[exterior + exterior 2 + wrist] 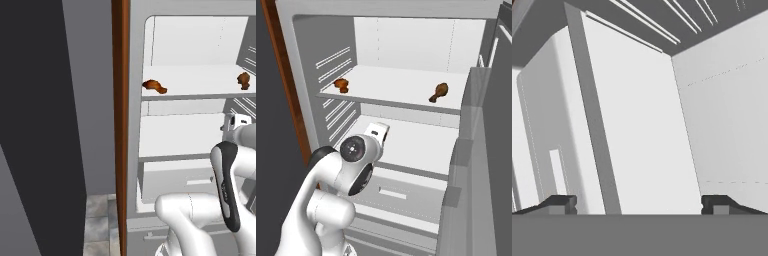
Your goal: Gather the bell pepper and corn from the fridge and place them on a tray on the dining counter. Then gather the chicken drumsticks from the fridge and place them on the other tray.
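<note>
Above the hand, on the fridge's upper shelf, lie both chicken drumsticks, one up-left, one up-right. Hand is wide open, empty, at the middle shelf. Right drumstick looks nearer; its long axis runs diagonally.

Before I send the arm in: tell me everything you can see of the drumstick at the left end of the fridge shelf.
The left drumstick is a small orange-brown, club-shaped piece of meat, darker at its thick end. It lies flat on the upper white shelf of the open fridge, near the shelf's front left corner, close to the ribbed side wall. Only the shelf touches it. The second drumstick lies well apart, toward the right end. The open gripper holds nothing.
</note>
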You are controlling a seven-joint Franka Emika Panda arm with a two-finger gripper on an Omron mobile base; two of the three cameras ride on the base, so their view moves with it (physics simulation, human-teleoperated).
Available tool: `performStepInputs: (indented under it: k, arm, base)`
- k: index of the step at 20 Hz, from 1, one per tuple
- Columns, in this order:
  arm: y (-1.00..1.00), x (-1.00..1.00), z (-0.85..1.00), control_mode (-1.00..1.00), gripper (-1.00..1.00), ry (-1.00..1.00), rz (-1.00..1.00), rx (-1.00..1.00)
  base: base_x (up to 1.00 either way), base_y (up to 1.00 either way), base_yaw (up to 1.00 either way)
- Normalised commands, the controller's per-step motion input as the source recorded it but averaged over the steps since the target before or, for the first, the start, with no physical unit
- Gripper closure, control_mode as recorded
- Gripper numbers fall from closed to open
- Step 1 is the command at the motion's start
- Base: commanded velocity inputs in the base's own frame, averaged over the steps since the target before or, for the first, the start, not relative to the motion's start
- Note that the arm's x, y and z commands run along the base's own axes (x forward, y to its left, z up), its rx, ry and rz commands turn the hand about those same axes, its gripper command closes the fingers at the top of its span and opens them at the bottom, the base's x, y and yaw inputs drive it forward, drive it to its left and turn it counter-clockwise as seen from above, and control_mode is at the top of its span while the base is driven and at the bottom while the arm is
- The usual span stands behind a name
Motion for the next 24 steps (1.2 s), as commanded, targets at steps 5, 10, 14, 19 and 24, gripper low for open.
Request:
performStepInputs:
  k: [5, 10, 14, 19, 24]
  arm:
    - [0.00, -0.09, 0.33, -1.00, -1.00, 0.00, -0.14, 0.00]
    - [-0.04, -0.05, 0.58, -1.00, -1.00, 0.00, -0.02, 0.00]
    - [-0.04, -0.19, 0.49, -1.00, -1.00, 0.03, 0.04, -0.03]
    - [0.01, -0.33, 0.51, -1.00, -1.00, 0.06, 0.17, -0.29]
    - [0.08, -0.18, 0.37, -1.00, -1.00, 0.01, 0.29, -0.42]
  base:
    - [0.00, 0.00, 0.00]
    - [0.00, 0.00, 0.00]
    - [0.00, 0.00, 0.00]
    - [0.00, 0.00, 0.00]
    - [0.00, 0.00, 0.00]
